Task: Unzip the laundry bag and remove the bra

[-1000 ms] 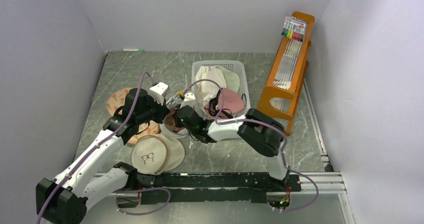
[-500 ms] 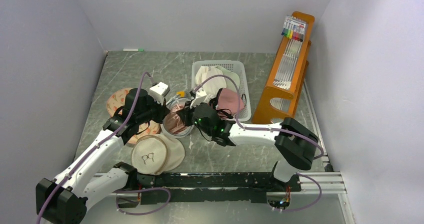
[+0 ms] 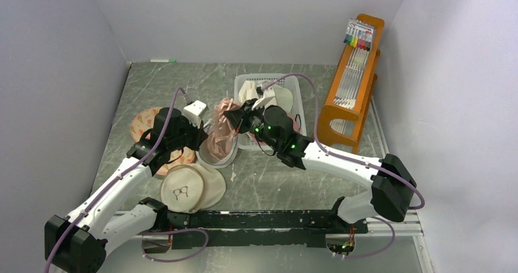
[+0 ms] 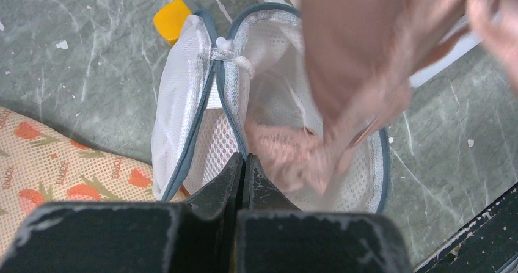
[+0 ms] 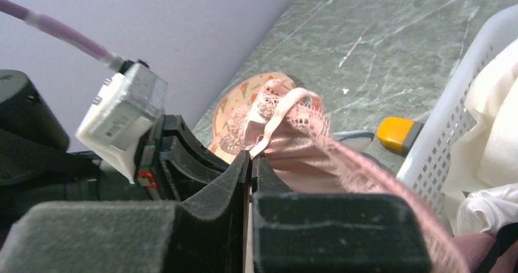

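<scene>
Closest to the worktop's near edge, a beige round pouch with a glasses print [image 3: 186,187] is lying. A flower-patterned pad [image 3: 142,121] is lying beyond it, toward the left edge.

Around the middle of the worktop the laundry bag [image 4: 183,111] is resting with its zipper band already parted and its mouth gaping upward. Its rim is being pinched at the left side by the left fingers [image 4: 223,178], which are closed on the grey-blue band.

Above the mouth, a pale pink, lace-edged bra [image 5: 287,117] is being gripped at its trim by the closed right fingers [image 5: 229,181]. Its upper part is being held clear of the bag while its lower part is hanging inside the mesh.

With the unzipping done, the removal step is judged to be in hand. The next move is judged to call for a higher lift, with the bag being pinned down so that it is not dragged along.

Just beyond, a white plastic basket [image 3: 294,85] of pale garments is standing, and a wooden rack [image 3: 351,87] is leaning at the right edge. A darker pink garment with black straps in the basket is being largely hidden by the right arm. How much of the bra is remaining inside the bag is being obscured by blurred fabric in the left wrist view. A small yellow object [image 4: 173,18] beside the bag cannot be identified.
</scene>
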Available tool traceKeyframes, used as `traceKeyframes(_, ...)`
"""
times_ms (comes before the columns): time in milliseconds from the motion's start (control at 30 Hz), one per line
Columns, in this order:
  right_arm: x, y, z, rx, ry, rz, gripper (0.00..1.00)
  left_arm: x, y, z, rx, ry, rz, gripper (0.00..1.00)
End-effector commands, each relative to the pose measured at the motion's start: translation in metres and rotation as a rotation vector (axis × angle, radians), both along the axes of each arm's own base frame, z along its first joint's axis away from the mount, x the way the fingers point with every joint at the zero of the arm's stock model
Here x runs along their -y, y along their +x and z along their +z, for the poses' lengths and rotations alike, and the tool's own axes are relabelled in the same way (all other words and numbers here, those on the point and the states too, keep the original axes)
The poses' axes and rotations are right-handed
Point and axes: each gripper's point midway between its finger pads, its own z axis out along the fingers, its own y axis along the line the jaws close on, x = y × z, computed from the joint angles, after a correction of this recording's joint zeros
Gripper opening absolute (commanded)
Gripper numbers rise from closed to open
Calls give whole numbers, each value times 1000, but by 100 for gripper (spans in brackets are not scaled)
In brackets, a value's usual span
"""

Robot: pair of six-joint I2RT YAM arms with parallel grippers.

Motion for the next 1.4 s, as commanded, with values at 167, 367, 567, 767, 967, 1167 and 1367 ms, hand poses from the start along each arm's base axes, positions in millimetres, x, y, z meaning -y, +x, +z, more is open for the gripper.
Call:
traceKeyframes(167, 34, -10, 106, 154, 116, -35, 0, 4, 2, 9, 13, -12, -8, 7)
traceKeyframes(367, 67, -23, 165, 269, 179, -78, 0, 4, 3, 7, 7, -6, -2, 7)
traceKeyframes(567, 102, -24, 201, 361, 192, -192, 0, 2, 3, 5, 0, 1, 9, 7)
traceKeyframes(767, 131, -11, 211, 433, 117, -351, 0, -1, 5, 7, 2, 6, 29, 8)
traceKeyframes(967, 144, 25, 168, 417, -117, -553, 0, -3, 6, 9, -3, 4, 52, 21)
traceKeyframes(1167, 143, 75, 78, 317, -324, -635, 0, -2, 5, 9, -11, -1, 54, 38)
traceKeyframes(1367, 134, 115, -15, 97, -407, -590, 0, -2, 5, 10, -13, -5, 55, 54)
